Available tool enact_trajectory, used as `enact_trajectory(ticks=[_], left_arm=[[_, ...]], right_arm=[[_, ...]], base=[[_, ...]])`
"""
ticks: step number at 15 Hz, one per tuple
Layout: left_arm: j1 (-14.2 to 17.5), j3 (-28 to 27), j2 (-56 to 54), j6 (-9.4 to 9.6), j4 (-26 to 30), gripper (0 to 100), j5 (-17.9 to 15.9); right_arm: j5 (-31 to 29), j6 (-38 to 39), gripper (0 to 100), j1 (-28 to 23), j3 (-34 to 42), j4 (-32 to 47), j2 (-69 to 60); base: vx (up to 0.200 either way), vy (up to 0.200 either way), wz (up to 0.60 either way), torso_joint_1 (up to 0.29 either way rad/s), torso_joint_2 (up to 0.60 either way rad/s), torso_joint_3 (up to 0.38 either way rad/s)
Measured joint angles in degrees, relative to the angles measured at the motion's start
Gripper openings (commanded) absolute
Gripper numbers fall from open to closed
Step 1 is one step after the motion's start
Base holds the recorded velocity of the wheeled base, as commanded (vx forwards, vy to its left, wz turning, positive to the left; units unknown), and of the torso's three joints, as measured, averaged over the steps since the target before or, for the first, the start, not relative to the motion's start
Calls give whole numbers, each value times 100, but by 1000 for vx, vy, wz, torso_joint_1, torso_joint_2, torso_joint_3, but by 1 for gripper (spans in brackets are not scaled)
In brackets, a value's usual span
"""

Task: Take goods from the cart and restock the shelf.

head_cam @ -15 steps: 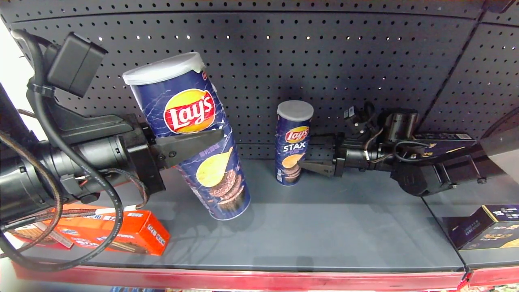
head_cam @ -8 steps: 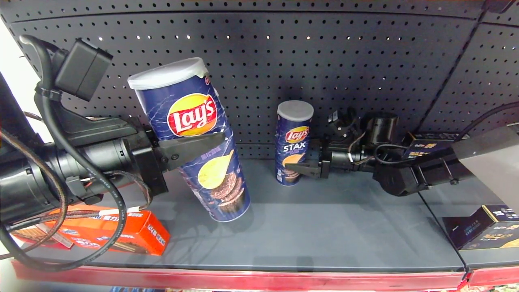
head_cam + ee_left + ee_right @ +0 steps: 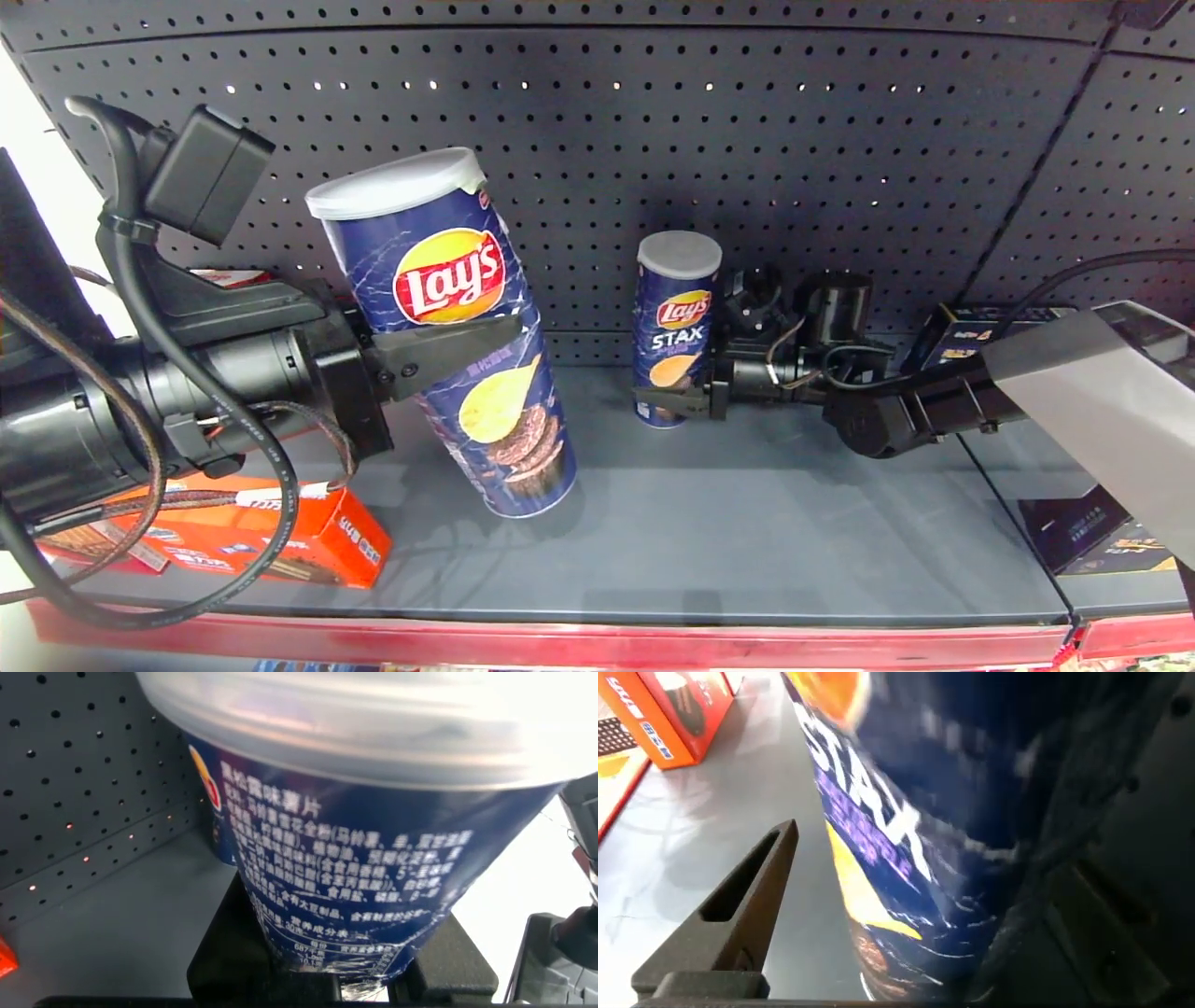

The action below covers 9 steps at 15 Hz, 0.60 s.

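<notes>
A large dark-blue chips can (image 3: 448, 327) with a white lid leans to the left, its base held above the grey shelf (image 3: 747, 523). My left gripper (image 3: 457, 338) is shut on the can's middle; the can's label (image 3: 355, 887) rises close above the left wrist camera. A smaller chips can (image 3: 677, 317) stands upright near the pegboard. My right gripper (image 3: 667, 399) is open around its lower part. In the right wrist view one finger (image 3: 738, 905) stands clear of the small can (image 3: 952, 812), with shelf showing between them.
An orange box (image 3: 308, 541) lies at the shelf's front left, under my left arm. Dark boxes (image 3: 1092, 541) sit at the right, another (image 3: 962, 341) behind my right arm. The pegboard wall (image 3: 747, 140) closes the back; a red lip (image 3: 560, 639) runs along the front.
My right gripper has moved left, up to the small can, until its fingers stand on either side of it. My left arm has shifted the large can slightly right and down.
</notes>
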Motion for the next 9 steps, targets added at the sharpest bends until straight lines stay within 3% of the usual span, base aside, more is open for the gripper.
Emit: enact_trajectory(ticks=[9], left_arm=[[100, 27, 23, 17, 0, 0, 2]], right_arm=[[-393, 68, 0, 48, 119, -155, -46]], base=[[0, 0, 0, 0, 0, 0]])
